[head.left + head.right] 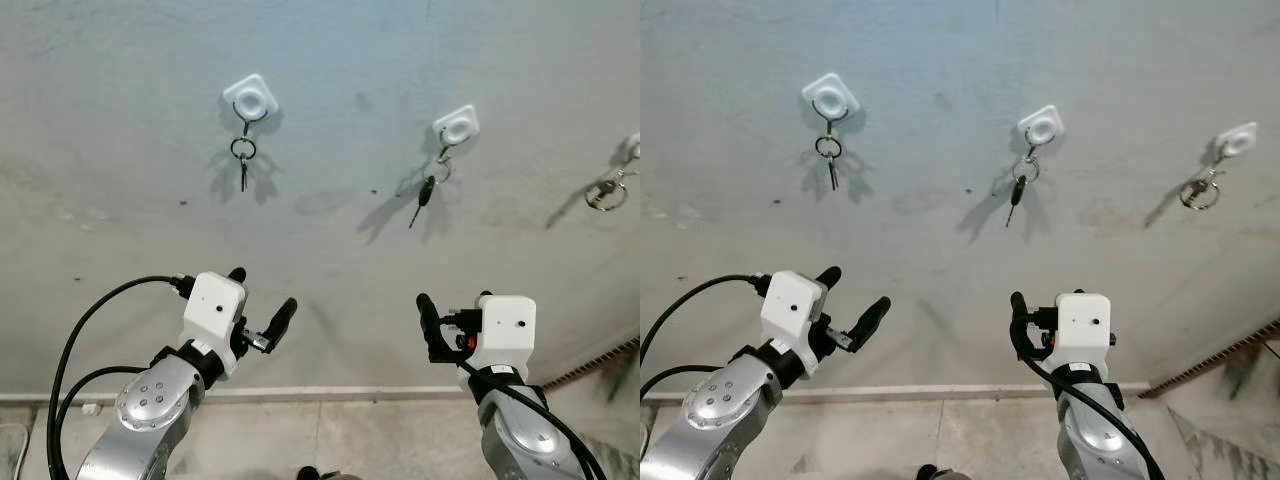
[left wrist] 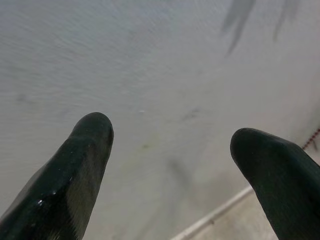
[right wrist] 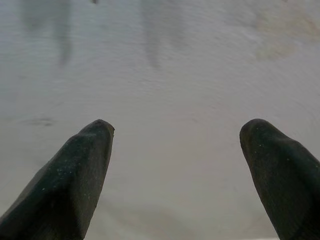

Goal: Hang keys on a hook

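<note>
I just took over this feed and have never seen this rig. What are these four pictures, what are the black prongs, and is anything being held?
The two wide pictures come from the robot's head camera, looking at a grey wall. The two close pictures come from cameras on its wrists, looking along each gripper's two black fingers.

The left gripper and right gripper are both raised before the wall, open and holding nothing.

On the wall are three white hooks. The left hook carries a ring with a key. The middle hook carries a ring with a dark-headed key. The right hook carries a key ring. A tiled floor runs below the wall.
</note>
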Tool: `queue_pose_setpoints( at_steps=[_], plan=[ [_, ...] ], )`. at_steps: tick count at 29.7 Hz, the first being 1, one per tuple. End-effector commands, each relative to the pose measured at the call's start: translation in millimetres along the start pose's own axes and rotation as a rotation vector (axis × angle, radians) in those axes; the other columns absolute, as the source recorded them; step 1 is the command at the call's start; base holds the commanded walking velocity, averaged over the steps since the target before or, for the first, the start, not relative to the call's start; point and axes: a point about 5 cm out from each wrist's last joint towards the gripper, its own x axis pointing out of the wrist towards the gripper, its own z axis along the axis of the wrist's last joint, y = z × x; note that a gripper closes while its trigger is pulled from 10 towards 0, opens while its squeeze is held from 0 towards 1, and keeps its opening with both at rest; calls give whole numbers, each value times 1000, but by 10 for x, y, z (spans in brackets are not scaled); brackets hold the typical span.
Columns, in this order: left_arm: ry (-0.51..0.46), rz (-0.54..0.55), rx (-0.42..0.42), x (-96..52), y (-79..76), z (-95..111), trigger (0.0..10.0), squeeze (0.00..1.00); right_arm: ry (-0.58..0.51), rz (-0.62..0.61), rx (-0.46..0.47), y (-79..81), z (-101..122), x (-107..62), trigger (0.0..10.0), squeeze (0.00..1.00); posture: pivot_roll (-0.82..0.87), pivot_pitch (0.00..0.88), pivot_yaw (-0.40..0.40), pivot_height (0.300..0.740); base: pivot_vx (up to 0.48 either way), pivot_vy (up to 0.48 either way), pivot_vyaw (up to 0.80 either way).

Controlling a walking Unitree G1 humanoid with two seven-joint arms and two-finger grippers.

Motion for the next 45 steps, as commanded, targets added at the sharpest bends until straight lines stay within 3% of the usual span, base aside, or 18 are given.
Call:
queue_pose_setpoints(
  at_steps=[1, 6, 25, 45],
  plan=[
    [11, -26, -4, 31, -57, -23, 10000, 0, 21, -42, 17, -86, -36, 17, 10000, 0, 183, 104, -110, 740, 0, 0, -769],
    [37, -60, 11, 53, -82, -46, 10000, 0, 20, -55, 58, -80, -58, 37, 10000, 0, 187, 97, -94, 740, 0, 0, -770],
    [35, -83, 76, 109, -31, -24, 10000, 0, 12, -47, 105, 28, -90, 120, 10000, 0, 213, 73, -67, 740, 0, 0, 0],
    [32, -72, 86, 119, 4, -6, 10000, 0, 7, -39, 136, 60, -90, 160, 10000, 0, 221, 73, -63, 740, -259, 0, 0]
  ],
)
